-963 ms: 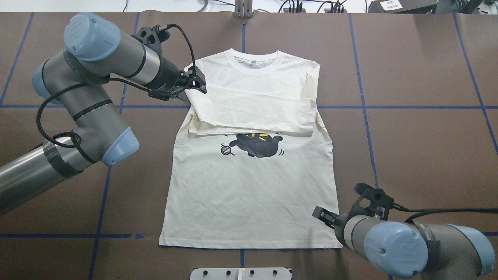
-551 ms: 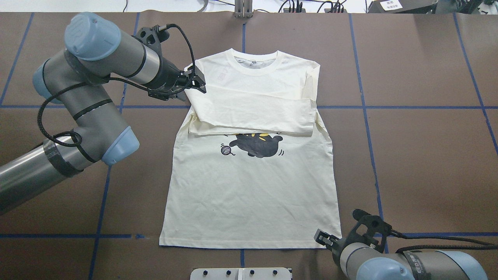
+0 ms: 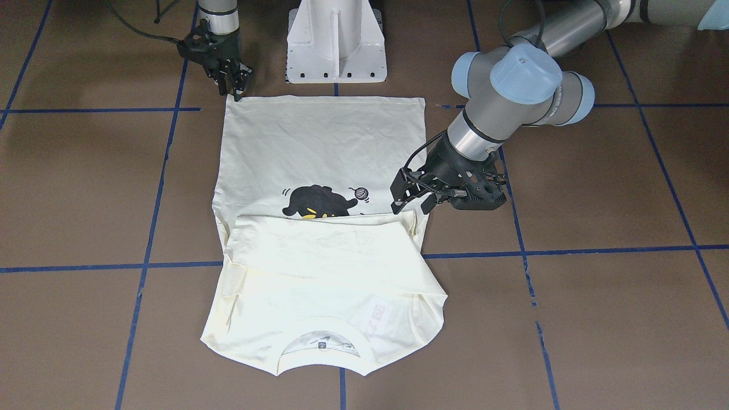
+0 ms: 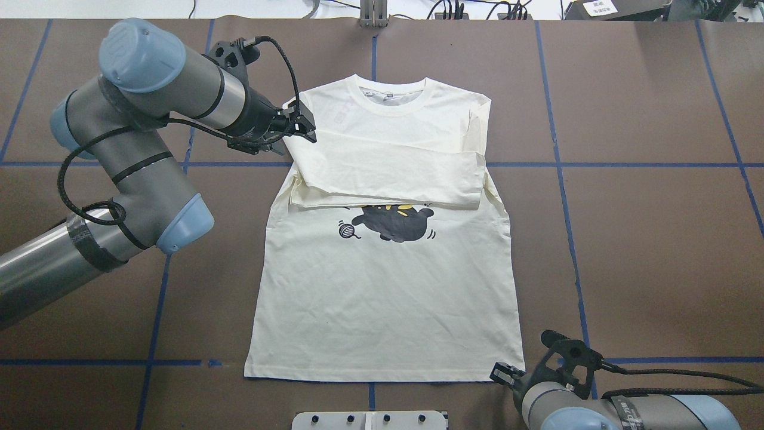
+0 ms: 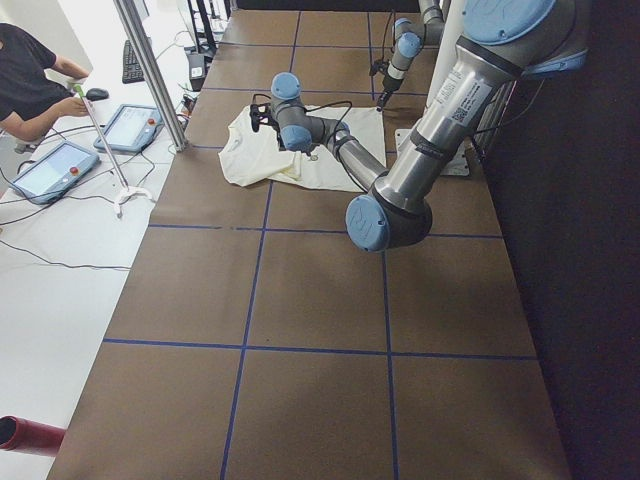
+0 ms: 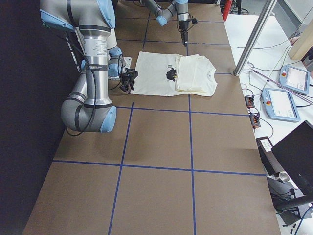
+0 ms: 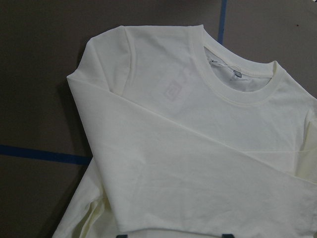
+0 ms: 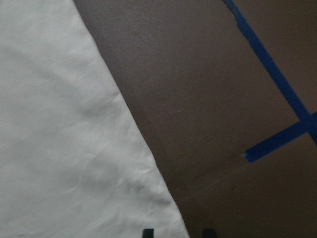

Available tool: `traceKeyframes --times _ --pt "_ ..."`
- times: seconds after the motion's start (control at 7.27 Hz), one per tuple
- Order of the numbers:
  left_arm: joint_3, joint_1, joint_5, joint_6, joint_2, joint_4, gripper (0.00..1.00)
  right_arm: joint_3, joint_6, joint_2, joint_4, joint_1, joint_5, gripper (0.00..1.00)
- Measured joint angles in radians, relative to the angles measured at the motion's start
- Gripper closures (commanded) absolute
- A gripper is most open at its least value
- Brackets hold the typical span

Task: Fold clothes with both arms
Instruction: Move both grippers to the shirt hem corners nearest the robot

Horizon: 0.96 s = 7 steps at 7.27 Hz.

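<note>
The cream shirt (image 4: 382,286) lies flat on the brown table, collar (image 4: 391,95) at the far end. Both sleeves are folded across the chest, just above the black cat print (image 4: 394,222). My left gripper (image 4: 301,126) is open at the shirt's left shoulder, over the sleeve fold; in the left wrist view the cloth (image 7: 198,148) fills most of the frame, with both fingertips wide apart at the bottom edge. My right gripper (image 4: 503,374) is open just above the near right hem corner. In the right wrist view that corner (image 8: 74,148) ends beside the two fingertips. The front view shows the right gripper (image 3: 233,88) pointing down at it.
Blue tape lines (image 4: 561,164) cross the brown table. The white pedestal base (image 3: 336,40) stands just behind the hem, with its metal plate (image 4: 370,420) at the near edge. A person (image 5: 30,80) sits by tablets (image 6: 288,78) beyond the far side.
My right gripper has moved back toward the robot's base, from beside the lower right hem down to the hem corner. The left arm and the shirt have not moved.
</note>
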<state>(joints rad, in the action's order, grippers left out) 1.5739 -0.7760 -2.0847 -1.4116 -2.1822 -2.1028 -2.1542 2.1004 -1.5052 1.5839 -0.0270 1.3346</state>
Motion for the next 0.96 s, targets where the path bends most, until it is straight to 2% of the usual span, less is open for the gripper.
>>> traceKeyframes --times 0.14,0.41,0.55,0.69,0.83,0.96 --pt "0.002 0.000 0.000 -0.002 0.002 0.002 0.23 0.001 0.000 0.001 0.001 -0.001 0.000 1.00" --pt "0.033 0.003 0.010 -0.051 0.019 0.007 0.23 0.001 0.000 0.001 0.002 -0.002 0.000 1.00" --pt "0.101 0.028 0.029 -0.113 0.072 0.012 0.23 -0.005 0.000 0.002 0.002 0.000 0.001 1.00" --pt "0.215 0.084 0.077 -0.162 0.167 0.042 0.23 -0.015 -0.001 0.003 0.001 0.002 0.004 1.00" --pt "0.348 0.176 0.179 -0.190 0.262 0.129 0.25 -0.030 -0.003 0.004 0.001 0.005 0.007 1.00" --pt "0.445 0.275 0.282 -0.221 0.317 0.241 0.32 -0.047 -0.004 0.003 0.001 0.011 0.011 1.00"
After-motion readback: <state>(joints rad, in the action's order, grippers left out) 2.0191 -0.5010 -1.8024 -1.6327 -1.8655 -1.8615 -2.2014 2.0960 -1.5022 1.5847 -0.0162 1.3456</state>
